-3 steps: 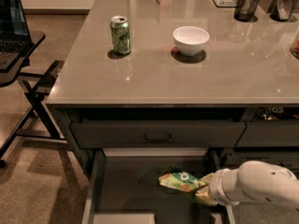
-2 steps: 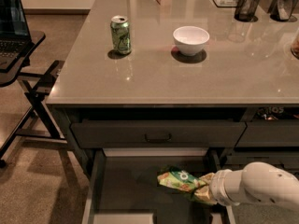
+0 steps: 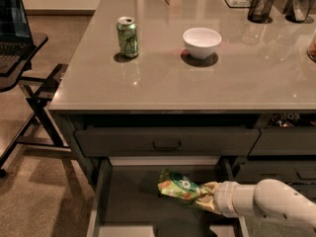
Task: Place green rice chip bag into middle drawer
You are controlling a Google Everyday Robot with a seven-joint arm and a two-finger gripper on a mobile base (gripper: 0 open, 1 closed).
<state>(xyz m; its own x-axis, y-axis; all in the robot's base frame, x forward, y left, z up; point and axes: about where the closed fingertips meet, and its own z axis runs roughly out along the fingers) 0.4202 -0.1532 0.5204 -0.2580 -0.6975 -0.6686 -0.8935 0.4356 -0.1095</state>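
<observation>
1. The gripper (image 3: pixel 201 199) sits at about 5 o'clock in the camera view, low over the open middle drawer (image 3: pixel 123 206), and it points toward 9 o'clock.
2. Its tan fingers (image 3: pixel 211 194) are closed together on the right end of the green rice chip bag (image 3: pixel 178 185), pinching the crinkled foil there.
3. The bag stretches away from the gripper toward 10 o'clock and lies roughly level, with its white logo facing up. It is inside the outline of the drawer, over the right half of the dark bottom. Whether its far end touches the bottom cannot be told.
4. The white arm (image 3: pixel 269 204) comes into view from 4 o'clock and passes over the drawer's right rim.
5. The middle drawer is pulled out toward 6 o'clock. Its flat dark-grey bottom is bare to the left of the bag, and its paler left rim runs down toward 7 o'clock.
6. The top drawer (image 3: pixel 167 142) sits just above it at 12 o'clock from the bag. It is closed and has a small dark handle at its middle.
7. A green soda can (image 3: pixel 127 37) stands upright on the grey counter (image 3: pixel 163 83), at about 11 o'clock from the view's centre.
8. A white bowl (image 3: pixel 201 42) stands at 3 o'clock from the can, well apart from it.
9. A black mesh cup (image 3: pixel 260 6) stands near the counter's far edge, at about 1 o'clock.
10. A laptop (image 3: pixel 12 28) rests open on a folding stand (image 3: pixel 37 90) at 9 to 10 o'clock, beside the counter.
</observation>
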